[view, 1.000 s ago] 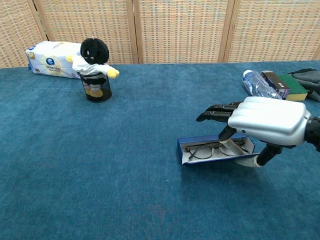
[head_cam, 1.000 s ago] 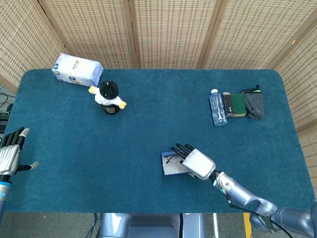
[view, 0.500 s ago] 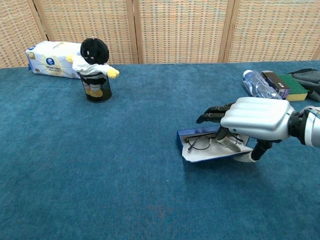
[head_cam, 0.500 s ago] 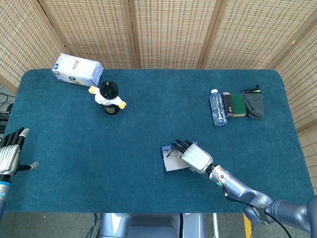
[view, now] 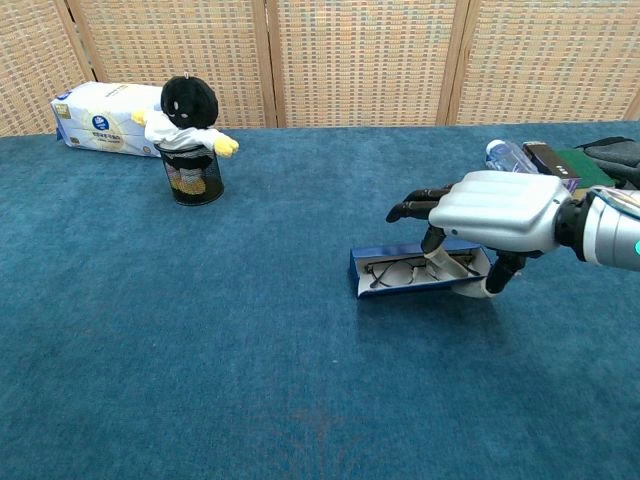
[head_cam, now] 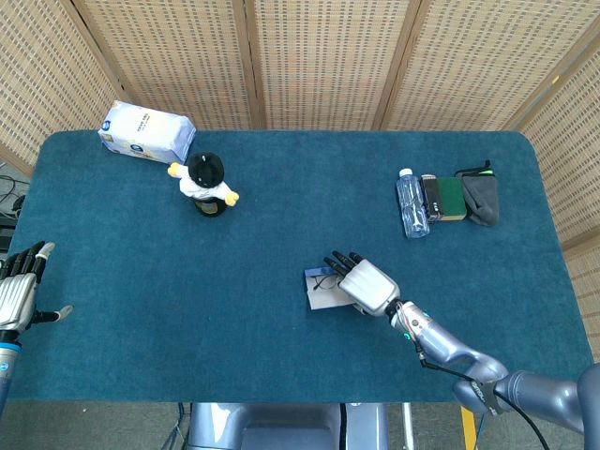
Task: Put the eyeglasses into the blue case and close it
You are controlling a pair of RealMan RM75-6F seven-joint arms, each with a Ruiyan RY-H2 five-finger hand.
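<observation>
An open blue case (view: 415,274) lay on the teal table (view: 200,340) with the eyeglasses (view: 400,273) inside it. The right hand (view: 495,212) was flat over the case, fingers extended, gripping its near wall between thumb and finger. Far left of the case, the left hand (head_cam: 19,295) was released, fingers spread.

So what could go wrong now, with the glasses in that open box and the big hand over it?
The case is still open, with the right hand gripping its near wall at the right end and the fingers reaching down into it. They might press on the glasses and bend them. The case moves with the right hand, so a push could slide it instead of closing it. The left hand sits far off at the table's edge, too far to steady it.
</observation>
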